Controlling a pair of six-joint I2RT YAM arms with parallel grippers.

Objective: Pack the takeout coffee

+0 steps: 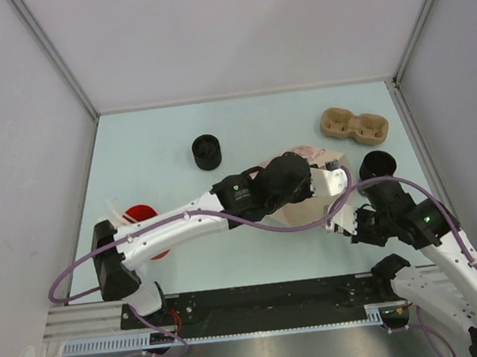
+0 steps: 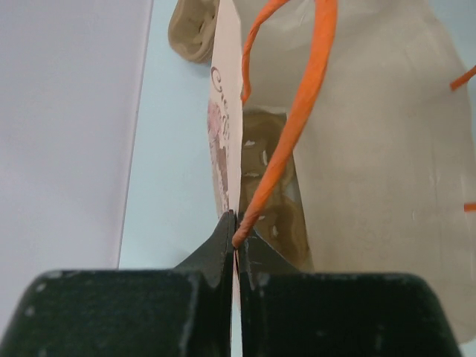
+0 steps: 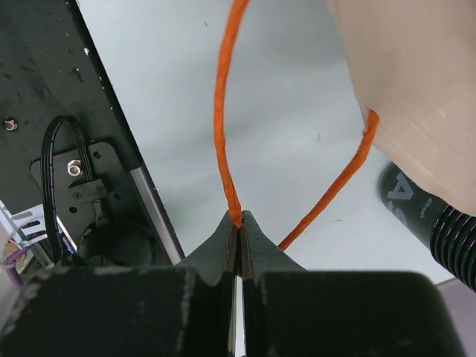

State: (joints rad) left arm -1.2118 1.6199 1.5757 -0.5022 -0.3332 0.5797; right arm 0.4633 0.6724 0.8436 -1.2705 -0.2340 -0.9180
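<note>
Left claw clenched on the twisted orange handle of the matte paper bag; right claw pinches the other cord. Only overhead shows the whole lumpy two-well pulp tray.

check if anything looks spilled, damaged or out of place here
Nothing stands out. The left gripper and right gripper each pinch an orange handle of the paper bag, the cup carrier sits intact at the far right, and no spill shows on the table.

Bag: table centre.
Carrier: far right, behind bag.
Cup: far, left of bag.
Lid: near left.
</note>
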